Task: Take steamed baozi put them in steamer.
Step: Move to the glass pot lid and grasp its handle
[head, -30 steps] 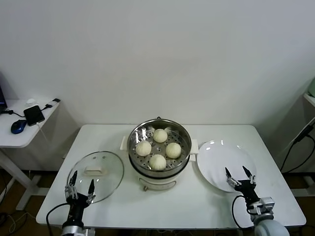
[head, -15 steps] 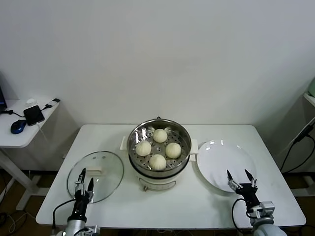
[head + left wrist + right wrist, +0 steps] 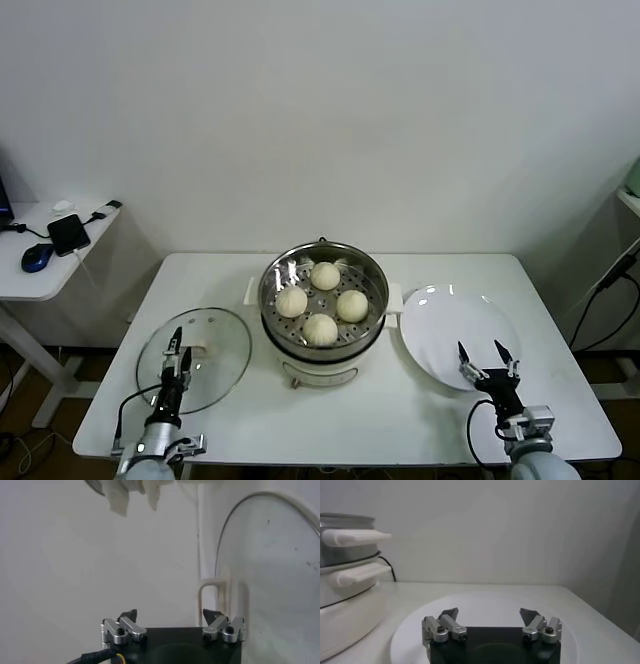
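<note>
All four buns (image 3: 321,302) are sitting on the perforated tray inside the steamer (image 3: 323,298), which is standing at the middle of the table (image 3: 400,420). They are lying in a loose ring, each apart from its neighbours, presumably so steam can pass between them. The plate (image 3: 455,330) to the robot's right of the steamer is lying bare, so the loading step looks complete.

The left gripper (image 3: 174,352) is hovering low at the near edge of the table over the glass lid (image 3: 193,358), which is lying flat to the robot's left of the steamer. Its fingers are standing apart and holding nothing; the left wrist view is showing the lid's rim and handle just ahead of the fingertips (image 3: 129,616).

The right gripper (image 3: 486,361) is hanging over the near rim of the plate, fingers spread and empty, with the steamer's side handles (image 3: 355,537) showing off to one side in its wrist view.

Judgement: neither arm is carrying anything; the left is moving in over the lid, the right appears parked, and the lid is probably lying off to keep the pot open for loading.
</note>
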You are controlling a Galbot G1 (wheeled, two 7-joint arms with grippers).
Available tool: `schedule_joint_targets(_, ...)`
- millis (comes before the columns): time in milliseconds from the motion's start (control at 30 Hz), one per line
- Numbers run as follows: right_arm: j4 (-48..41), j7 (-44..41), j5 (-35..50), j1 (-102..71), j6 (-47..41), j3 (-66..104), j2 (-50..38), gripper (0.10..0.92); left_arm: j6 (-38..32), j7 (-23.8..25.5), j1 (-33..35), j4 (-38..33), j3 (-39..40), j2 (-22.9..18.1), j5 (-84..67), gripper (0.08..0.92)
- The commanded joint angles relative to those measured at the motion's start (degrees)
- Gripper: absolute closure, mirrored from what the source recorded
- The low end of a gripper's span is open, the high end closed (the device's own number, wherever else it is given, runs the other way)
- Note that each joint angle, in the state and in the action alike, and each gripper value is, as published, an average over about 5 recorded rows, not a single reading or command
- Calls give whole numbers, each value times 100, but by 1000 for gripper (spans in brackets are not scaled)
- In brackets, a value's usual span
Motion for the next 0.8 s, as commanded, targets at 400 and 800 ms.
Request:
schedule_joint_targets(400, 114, 83, -82, 118, -90, -128, 25, 203, 6, -38, -470, 591, 30, 80, 68, 259)
schedule_joint_targets(800, 143, 203, -92, 201, -114, -324, -10, 203, -84, -164, -418, 747, 28, 61, 7, 606)
